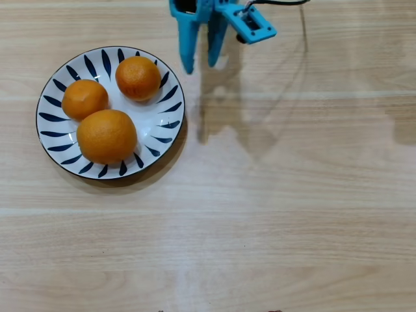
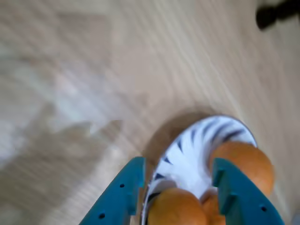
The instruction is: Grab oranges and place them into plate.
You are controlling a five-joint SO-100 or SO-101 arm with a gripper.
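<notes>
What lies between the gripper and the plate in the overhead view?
Only bare wood table. The gripper, open and empty, hangs just past the plate, which holds all three oranges.

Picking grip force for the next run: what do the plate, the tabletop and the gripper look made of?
Plate: likely glazed ceramic, glossy white with dark blue painted strokes. Tabletop: light wood or wood-look laminate; visible grain, sheen reflecting light. Gripper: blue matte plastic, probably 3D-printed, empty beside the plate.
</notes>
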